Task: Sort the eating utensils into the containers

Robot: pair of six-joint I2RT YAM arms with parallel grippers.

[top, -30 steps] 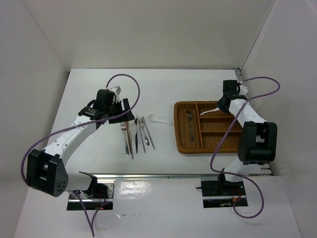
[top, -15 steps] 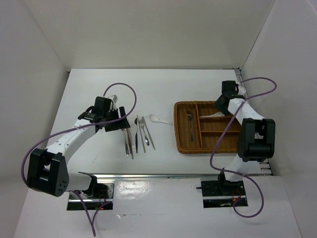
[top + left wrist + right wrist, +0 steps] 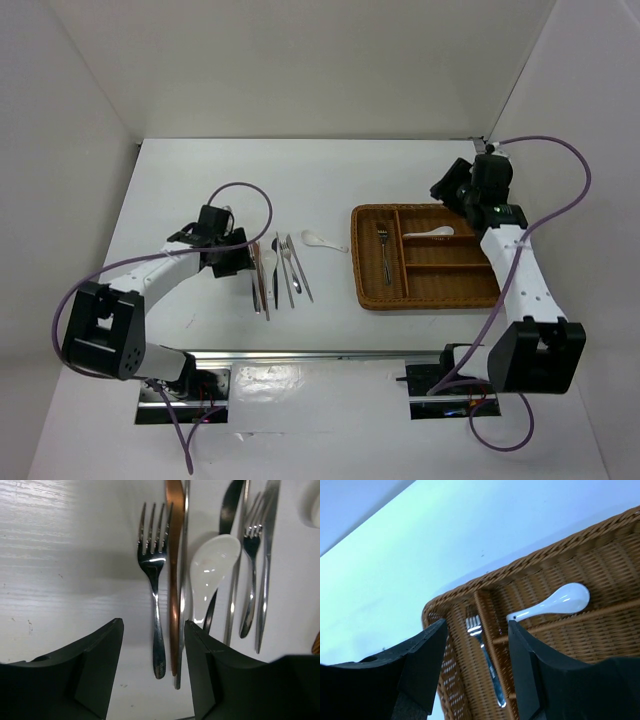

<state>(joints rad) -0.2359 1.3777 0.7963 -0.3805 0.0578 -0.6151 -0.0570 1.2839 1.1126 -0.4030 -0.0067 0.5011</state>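
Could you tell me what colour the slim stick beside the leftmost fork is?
The slim stick is copper-brown, clearest in the left wrist view.

Bare table left of fork — copper stick tight alongside

Tray: right part of bench.
Long section: one fork.
Far short section: one soup spoon.
Utensil row: on bench, left of tray.
Lone spoon: between row and tray.
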